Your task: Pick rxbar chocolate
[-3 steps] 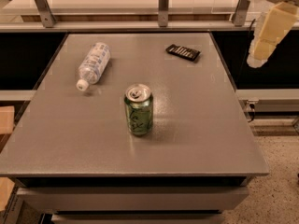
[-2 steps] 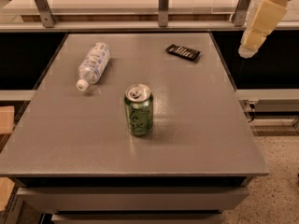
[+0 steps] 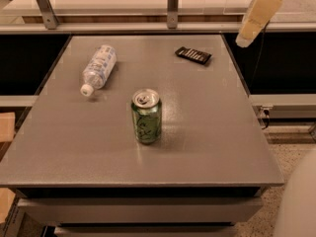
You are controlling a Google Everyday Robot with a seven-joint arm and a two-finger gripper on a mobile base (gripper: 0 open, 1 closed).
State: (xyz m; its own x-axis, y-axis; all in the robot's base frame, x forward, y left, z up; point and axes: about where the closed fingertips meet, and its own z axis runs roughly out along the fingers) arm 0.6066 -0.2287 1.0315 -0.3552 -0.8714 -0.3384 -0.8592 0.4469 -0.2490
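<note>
The rxbar chocolate [image 3: 193, 55] is a small flat black bar with pale print lines, lying on the far right part of the grey table [image 3: 207, 132]. My gripper [image 3: 257, 15] hangs at the upper right of the camera view, above and to the right of the bar, past the table's right edge. It appears as one cream-coloured finger pointing down and left. It holds nothing that I can see.
A green soda can [image 3: 146, 116] stands upright near the table's middle. A clear plastic water bottle [image 3: 98, 68] lies on its side at the far left. A metal rail with posts [image 3: 172, 4] runs behind the table. Floor shows at the right.
My gripper has moved left and slightly up, closer to the table's far right corner and the bar. The objects on the table have not moved.
</note>
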